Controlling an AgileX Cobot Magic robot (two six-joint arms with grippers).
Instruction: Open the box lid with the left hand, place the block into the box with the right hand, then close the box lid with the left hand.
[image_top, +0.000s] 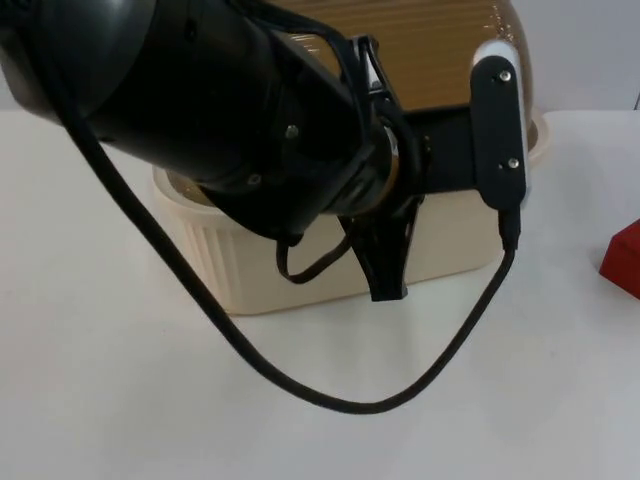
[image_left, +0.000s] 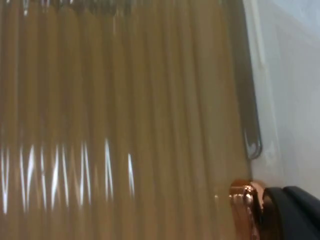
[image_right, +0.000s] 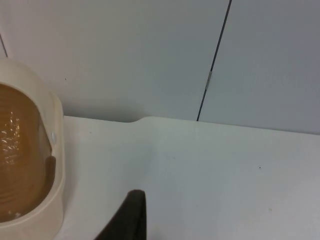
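Lighting: bright, even, diffuse, apparently from overhead. White table top evenly lit, near overexposed; soft faint shadow under the cream ribbed plastic box.

Glare: vertical white streaks on the translucent amber ribbed lid in the left wrist view, which is soft and smeared; small speckled highlights on it in the right wrist view.

Focus: close black left arm slightly soft. Grey partition wall flatly lit.

No readable text, labels, brand names or nrs anywhere tbh, nothing printed on the cream box, its ribbed brown lid, the red block or the white table.
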